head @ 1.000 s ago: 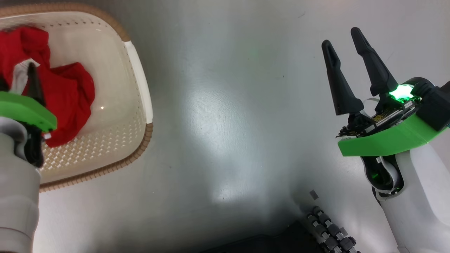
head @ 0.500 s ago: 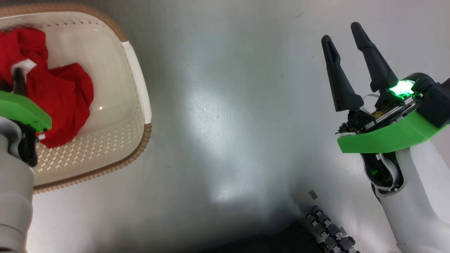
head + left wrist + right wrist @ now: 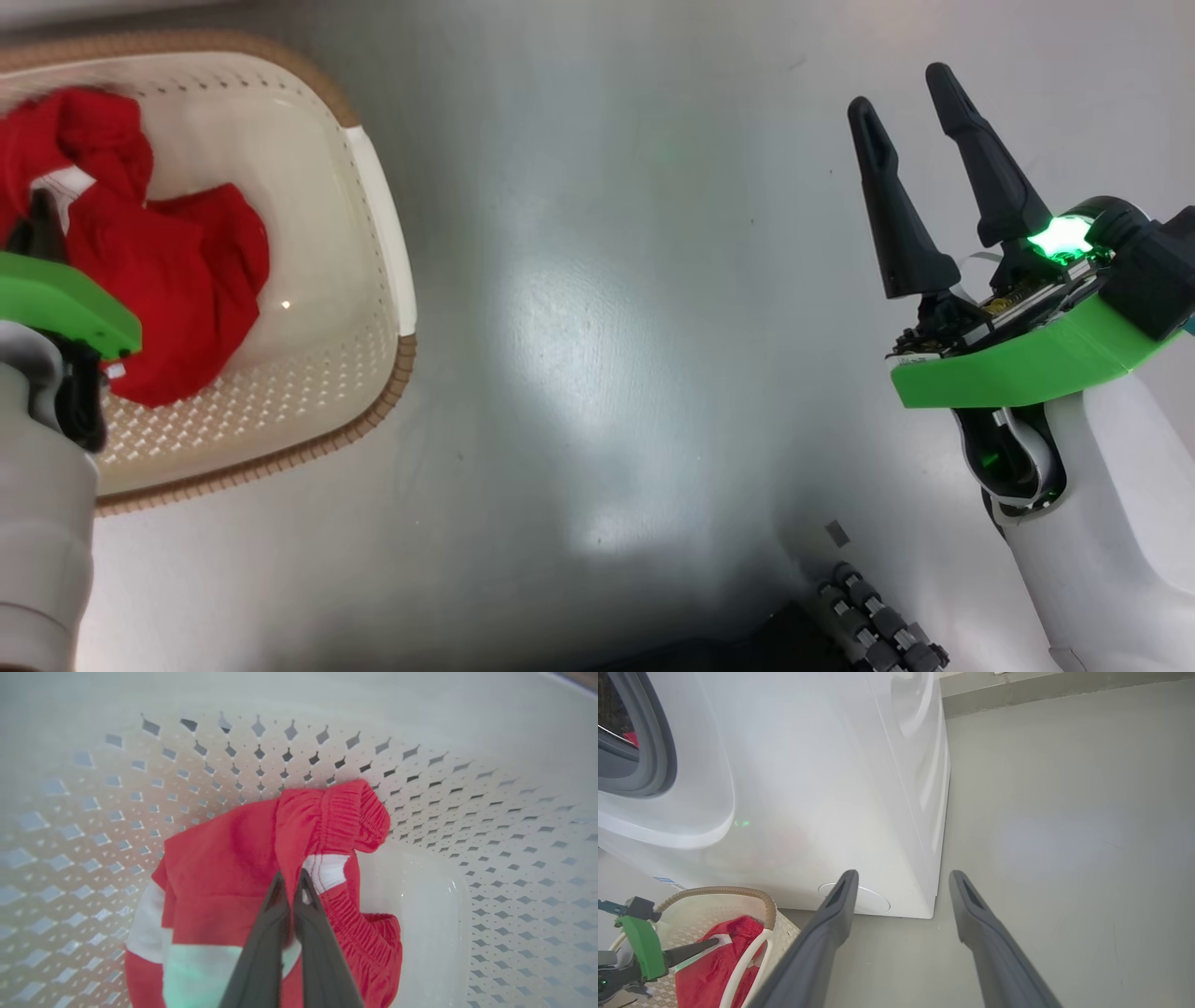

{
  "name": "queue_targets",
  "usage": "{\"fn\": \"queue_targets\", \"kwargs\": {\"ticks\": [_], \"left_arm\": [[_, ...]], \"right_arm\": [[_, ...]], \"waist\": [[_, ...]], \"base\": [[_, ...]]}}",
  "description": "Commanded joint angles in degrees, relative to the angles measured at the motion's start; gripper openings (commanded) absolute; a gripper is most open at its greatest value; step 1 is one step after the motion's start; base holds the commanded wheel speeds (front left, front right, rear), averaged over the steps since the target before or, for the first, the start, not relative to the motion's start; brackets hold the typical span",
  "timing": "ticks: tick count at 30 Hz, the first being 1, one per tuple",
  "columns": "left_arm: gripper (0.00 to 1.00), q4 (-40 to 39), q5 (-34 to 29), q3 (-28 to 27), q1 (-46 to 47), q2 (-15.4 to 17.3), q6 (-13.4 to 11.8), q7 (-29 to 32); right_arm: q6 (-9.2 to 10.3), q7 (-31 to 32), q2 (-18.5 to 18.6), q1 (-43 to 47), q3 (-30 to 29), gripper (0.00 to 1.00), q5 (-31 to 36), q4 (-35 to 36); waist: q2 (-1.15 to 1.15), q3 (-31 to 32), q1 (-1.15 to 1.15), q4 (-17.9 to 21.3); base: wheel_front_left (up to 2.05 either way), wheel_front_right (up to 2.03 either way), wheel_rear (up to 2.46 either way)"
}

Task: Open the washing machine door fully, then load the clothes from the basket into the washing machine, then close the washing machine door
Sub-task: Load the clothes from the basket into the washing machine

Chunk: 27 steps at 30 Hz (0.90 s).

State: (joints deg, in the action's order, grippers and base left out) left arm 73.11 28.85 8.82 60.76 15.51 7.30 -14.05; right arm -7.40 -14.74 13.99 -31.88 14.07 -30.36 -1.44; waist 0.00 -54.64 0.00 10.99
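The cream basket (image 3: 383,252) sits on the floor at the upper left, with the red clothes (image 3: 177,271) bunched inside. My left gripper (image 3: 290,877) is shut on a fold of the red clothes (image 3: 224,858) near a white trim patch, against the basket's perforated wall (image 3: 420,788). My right gripper (image 3: 901,103) hangs open over bare floor at the right, holding nothing. In the right wrist view the white washing machine (image 3: 808,788) stands behind the basket (image 3: 724,890), its grey gasket (image 3: 654,742) at the top left. The washing machine door is out of view.
Grey floor (image 3: 597,327) stretches between basket and right arm. The round filter cap (image 3: 866,900) sits low on the machine's front. A dark ribbed part of my base (image 3: 878,616) shows at the bottom. A wall skirting (image 3: 1064,690) runs behind the machine.
My left gripper's fingers have closed on the red fabric in the basket. The head camera shifted slightly. The right arm has held still and open.
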Motion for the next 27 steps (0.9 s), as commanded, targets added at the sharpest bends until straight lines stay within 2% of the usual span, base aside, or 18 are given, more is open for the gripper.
{"fn": "queue_targets", "kwargs": {"ticks": [1, 11, 27], "left_arm": [[0.0, -0.7, 0.55, -0.76, -3.46, 2.25, 0.0, -0.75], [0.0, -10.56, -0.34, -2.41, -9.52, 1.89, 0.12, -0.94], [0.0, -28.21, -5.1, -7.2, -22.11, -0.98, 0.17, -0.95]], "right_arm": [[-0.09, -0.26, -0.09, 2.25, 0.97, 1.0, 0.16, 0.88], [-0.09, -0.26, -0.01, 2.26, 1.27, 1.0, -0.22, 0.28], [-0.09, -0.26, 0.42, 3.8, 1.56, 1.0, -0.63, -0.7]], "waist": [[0.0, 0.91, 0.0, -0.35], [0.0, 4.46, 0.0, -1.49], [0.0, 10.94, 0.0, -3.06]], "base": [[0.0, 0.0, 0.0], [0.0, 0.0, 0.0], [0.0, 0.0, 0.0]]}}
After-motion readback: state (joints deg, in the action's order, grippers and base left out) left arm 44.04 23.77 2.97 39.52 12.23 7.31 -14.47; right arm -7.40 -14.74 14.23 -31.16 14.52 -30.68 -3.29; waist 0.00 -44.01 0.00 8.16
